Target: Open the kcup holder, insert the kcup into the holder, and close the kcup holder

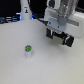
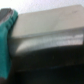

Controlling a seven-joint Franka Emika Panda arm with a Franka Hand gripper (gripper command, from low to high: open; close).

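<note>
The kcup (image 1: 28, 50), a small white pod with a green top, stands upright on the white table (image 1: 20, 67) at the exterior view's lower left, far from my gripper. My gripper (image 1: 59, 37) hangs at the upper right with its two dark fingers (image 1: 50, 34) spread apart and the kcup holder between them. The arm hides most of the kcup holder in the exterior view. The blurred wrist view shows a dark boxy front (image 2: 50, 65) under a pale slab (image 2: 47, 27), very close, with one teal finger pad (image 2: 5, 47) at the edge.
A tall white cylinder with a blue light (image 1: 25, 10) stands at the back left. Dark clutter lines the table's far edge (image 1: 10, 20). White table surface lies around the kcup.
</note>
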